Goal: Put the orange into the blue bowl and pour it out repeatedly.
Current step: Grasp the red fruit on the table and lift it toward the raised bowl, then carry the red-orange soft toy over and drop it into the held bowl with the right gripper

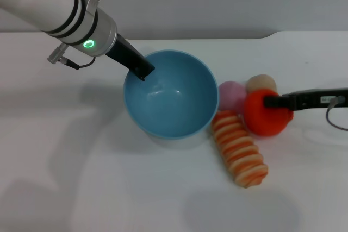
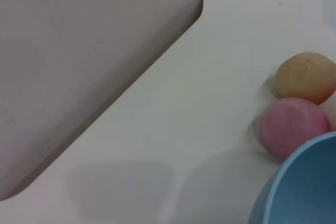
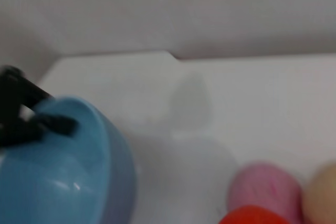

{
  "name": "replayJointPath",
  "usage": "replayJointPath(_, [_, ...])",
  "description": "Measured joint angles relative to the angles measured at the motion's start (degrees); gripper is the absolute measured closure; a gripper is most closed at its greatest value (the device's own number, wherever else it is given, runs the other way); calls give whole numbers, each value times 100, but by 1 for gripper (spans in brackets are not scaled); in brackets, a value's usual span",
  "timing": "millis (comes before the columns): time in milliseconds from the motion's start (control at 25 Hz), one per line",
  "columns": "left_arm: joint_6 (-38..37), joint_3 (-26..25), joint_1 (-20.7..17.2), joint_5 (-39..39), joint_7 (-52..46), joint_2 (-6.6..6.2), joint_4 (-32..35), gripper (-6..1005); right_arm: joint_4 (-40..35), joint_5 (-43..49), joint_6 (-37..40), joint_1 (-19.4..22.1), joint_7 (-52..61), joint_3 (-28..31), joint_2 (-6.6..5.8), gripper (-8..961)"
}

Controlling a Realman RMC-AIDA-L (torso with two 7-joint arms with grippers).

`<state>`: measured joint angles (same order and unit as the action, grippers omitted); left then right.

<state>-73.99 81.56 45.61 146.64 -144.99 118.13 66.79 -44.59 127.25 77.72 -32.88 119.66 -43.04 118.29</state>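
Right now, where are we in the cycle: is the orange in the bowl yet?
Not yet. The blue bowl is empty and upright, with the left tool gripping its rim. The right tool is at the orange, which is held above the table beside the pink ball, tan ball and striped roll. Still to come: dropping it in, then pouring.

Light-blue bowl [image 1: 171, 99], bright red-orange orange [image 1: 263, 115], pink ball [image 1: 231, 96], pale tan ball [image 1: 261, 83], orange-and-cream striped roll [image 1: 239, 148], white table [image 1: 81, 188].

White left arm [image 1: 49, 4] with black bands, green ring light [image 1: 88, 43], black pincer [image 1: 142, 70], grey cable [image 1: 70, 61].
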Motion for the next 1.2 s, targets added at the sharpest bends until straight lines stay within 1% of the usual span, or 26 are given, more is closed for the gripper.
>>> replayJointPath(80, [-15, 0, 11, -2, -2, 0, 4, 999, -373, -235, 311, 82, -26, 18, -7, 845])
replayJointPath(120, [-32, 1, 35, -12, -20, 1, 7, 999, -871, -534, 674, 172, 6, 20, -9, 860])
replayJointPath(160, [-32, 1, 35, -12, -20, 1, 7, 999, -871, -534, 674, 172, 6, 20, -9, 874])
replayJointPath(320, [-35, 68, 84, -47, -71, 21, 10, 1000, -1825, -1255, 1332, 260, 253, 21, -5, 908])
replayJointPath(480, [-33, 267, 169, -59, -191, 30, -6, 1000, -2240, -1695, 1782, 161, 426, -108, 2, 928])
replayJointPath(560, [-36, 455, 210, -86, -266, 41, -9, 1000, -2134, -1784, 1848, 3, 460, -397, 17, 932])
replayJointPath(600, [-36, 455, 210, -86, -266, 41, -9, 1000, -2134, -1784, 1848, 3, 460, -397, 17, 934])
replayJointPath(640, [-39, 612, 223, -95, -380, 43, -7, 1000, -2030, -1789, 1836, -61, 467, -504, 17, 936])
replayJointPath(840, [-1, 897, 223, -110, -509, 50, 26, 1000, -1214, -1683, 1815, -469, 435, -777, -1, 919])
replayJointPath(920, [20, 900, 221, -115, -511, 53, 16, 1000, -1053, -1553, 1809, -575, 349, -847, -2, 912])
replayJointPath(1040, [23, 868, 201, -122, -512, 46, 10, 1000, -967, -1485, 1788, -619, 168, -981, 8, 901])
replayJointPath(1200, [52, 866, 177, -127, -505, 40, 9, 1000, -913, -1505, 1553, -551, 35, -1106, 33, 887])
